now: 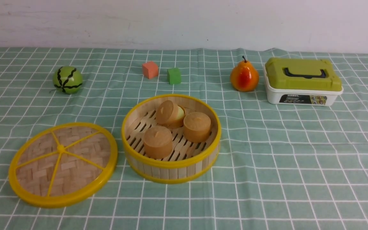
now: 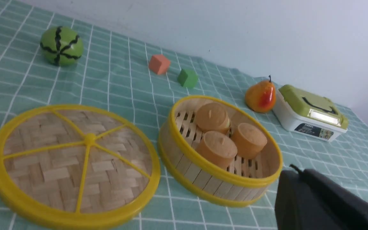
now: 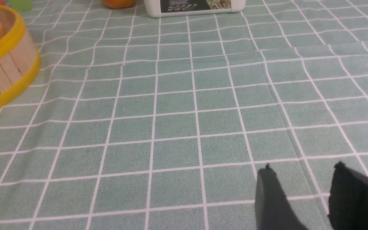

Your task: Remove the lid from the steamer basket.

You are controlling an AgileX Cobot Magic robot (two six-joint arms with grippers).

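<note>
The lid (image 1: 63,163) lies flat on the cloth to the left of the steamer basket (image 1: 171,166), a small gap apart from it. The basket is uncovered and holds three brown cylinder pieces (image 1: 157,141). Both show in the left wrist view, the lid (image 2: 72,163) beside the basket (image 2: 203,174). My left gripper (image 2: 294,169) hangs well away from the basket, its dark fingers pressed together and holding nothing. My right gripper (image 3: 303,167) is open and empty over bare cloth, to the right of the basket (image 3: 5,73). Neither gripper shows clearly in the front view.
At the back stand a green striped ball (image 1: 67,80), an orange cube (image 1: 150,70), a green cube (image 1: 174,76), a pear (image 1: 244,76) and a white box with a green lid (image 1: 302,81). A green checked cloth (image 1: 283,153) covers the table.
</note>
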